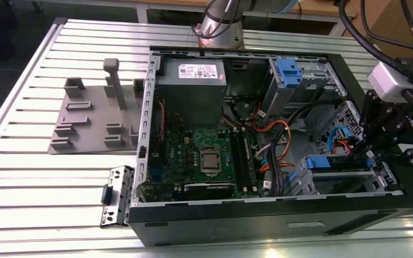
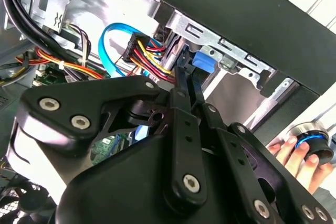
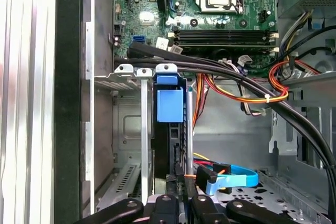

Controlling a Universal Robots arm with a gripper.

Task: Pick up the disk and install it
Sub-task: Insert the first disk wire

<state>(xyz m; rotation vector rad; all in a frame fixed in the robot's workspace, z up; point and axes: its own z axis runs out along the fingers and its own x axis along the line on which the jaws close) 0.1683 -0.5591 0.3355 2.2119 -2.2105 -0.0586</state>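
While claw (image 3: 181, 205) pinches disk (image 3: 169, 103), label unreadable

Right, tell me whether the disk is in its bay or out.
In. The disk stands on edge between the bay's metal rails inside the computer case, and the hand sits at its near end.

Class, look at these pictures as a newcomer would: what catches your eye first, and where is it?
The opened computer case on the slatted table, green motherboard bared. At the exterior view's right, the black tool reaches in at the drive cage. In the first wrist view, the blue-framed disk stands in that cage.
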